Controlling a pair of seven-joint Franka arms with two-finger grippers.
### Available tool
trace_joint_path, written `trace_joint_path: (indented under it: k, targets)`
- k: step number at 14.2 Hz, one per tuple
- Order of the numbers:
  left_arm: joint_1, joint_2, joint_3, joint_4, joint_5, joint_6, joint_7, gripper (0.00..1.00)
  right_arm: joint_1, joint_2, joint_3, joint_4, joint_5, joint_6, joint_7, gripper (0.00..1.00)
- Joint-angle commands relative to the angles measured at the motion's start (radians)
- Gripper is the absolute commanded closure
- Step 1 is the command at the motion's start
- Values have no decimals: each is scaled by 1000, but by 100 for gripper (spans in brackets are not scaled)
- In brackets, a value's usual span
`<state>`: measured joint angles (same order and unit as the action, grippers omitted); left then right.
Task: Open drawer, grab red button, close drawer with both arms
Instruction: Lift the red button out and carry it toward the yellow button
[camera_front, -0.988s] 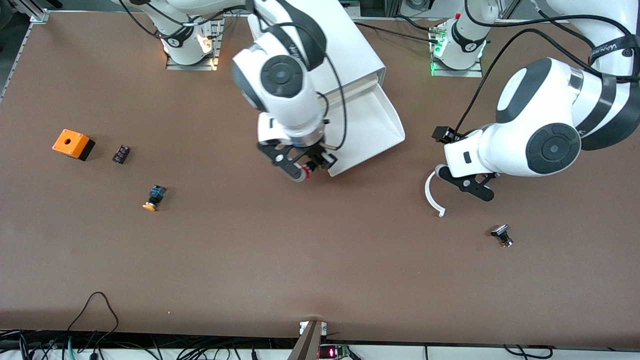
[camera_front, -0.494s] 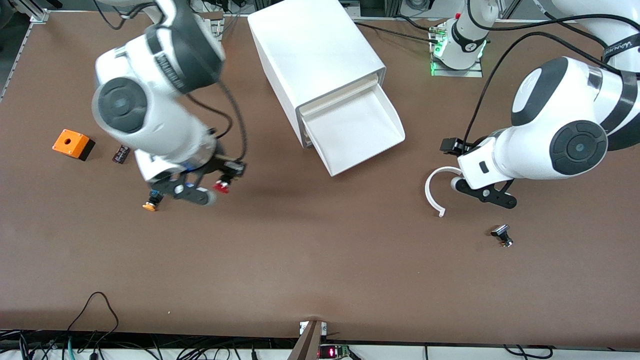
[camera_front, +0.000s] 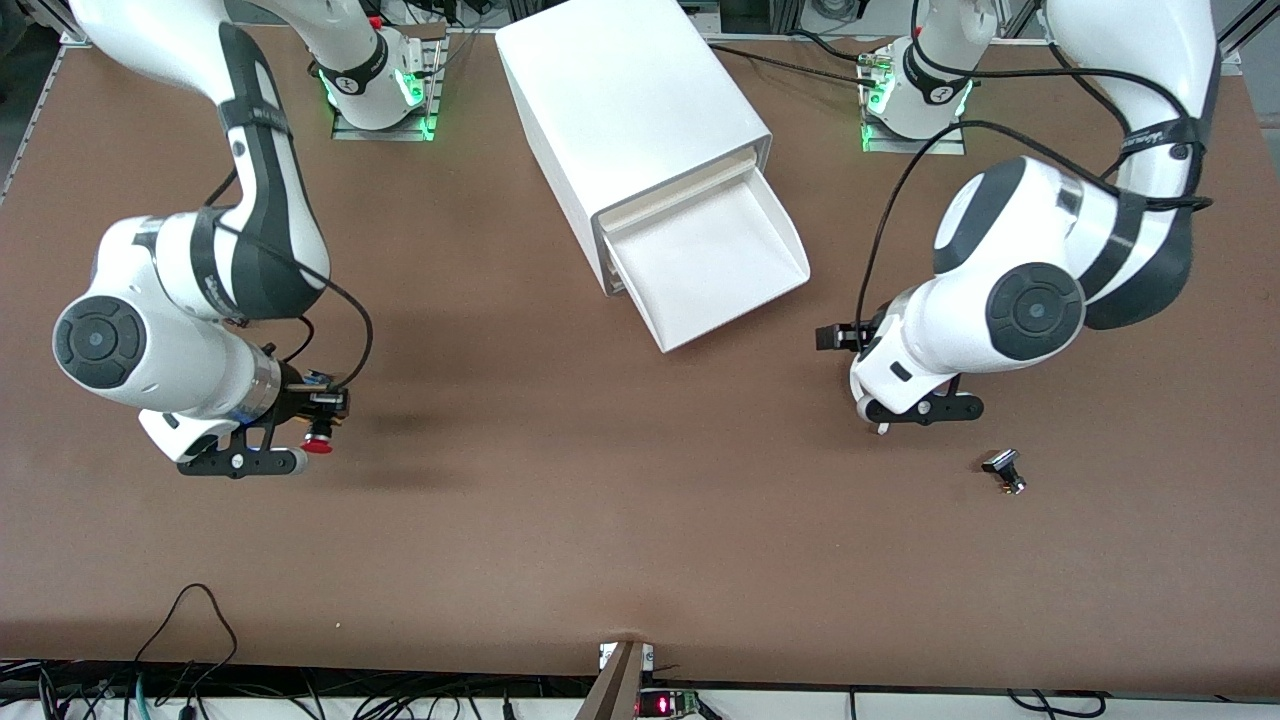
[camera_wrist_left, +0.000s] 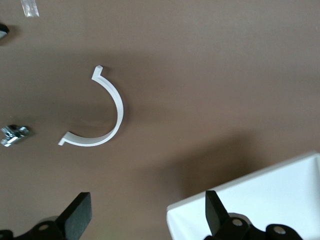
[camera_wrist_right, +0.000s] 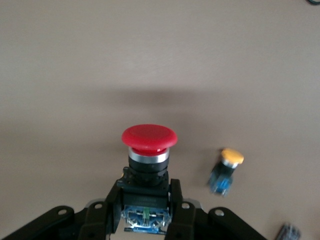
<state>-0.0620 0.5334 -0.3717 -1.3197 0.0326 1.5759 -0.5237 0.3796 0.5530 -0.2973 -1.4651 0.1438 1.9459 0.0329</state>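
Observation:
The drawer (camera_front: 720, 262) stands pulled out of the white cabinet (camera_front: 630, 110), and its tray looks empty. My right gripper (camera_front: 316, 428) is shut on the red-capped button (camera_front: 318, 446), holding it over the bare table toward the right arm's end. In the right wrist view the button (camera_wrist_right: 149, 149) sits between the fingers of the right gripper (camera_wrist_right: 143, 212). My left gripper (camera_front: 884, 412) is open and empty over a white curved piece, beside the drawer. In the left wrist view the left gripper (camera_wrist_left: 146, 220) has wide-apart jaws, with a drawer corner (camera_wrist_left: 260, 210) next to one finger.
A white curved piece (camera_wrist_left: 100, 115) lies on the table under the left hand. A small black button (camera_front: 1003, 471) lies nearer the front camera than that hand. An orange-capped button (camera_wrist_right: 226, 170) lies on the table near the right gripper. A small dark part (camera_wrist_right: 289, 232) lies close by.
My right arm swung away from the drawer toward its own end of the table, carrying the red button. My left gripper moved over the white curved piece, closer to the drawer.

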Motion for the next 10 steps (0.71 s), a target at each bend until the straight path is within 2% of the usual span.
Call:
trace_joint_path:
  k: [1, 4, 8, 9, 10]
  targets:
    - [-27, -16, 0, -79, 0, 77, -116, 0, -5, -67, 0, -263, 32, 225, -64, 100]
    - [-29, -18, 0, -145, 0, 154, -168, 0, -5, -64, 0, -403, 103, 345, -74, 100]
    - [-48, -38, 0, -277, 0, 310, -216, 0, -8, -19, 0, -440, 137, 386, -76, 98]
    - [-50, -47, 0, -311, 0, 352, -234, 0, -10, -9, 0, -439, 163, 387, -76, 82]
    - [-55, -52, -1, -340, 0, 383, -269, 0, -11, 4, 0, -439, 183, 389, -77, 73]
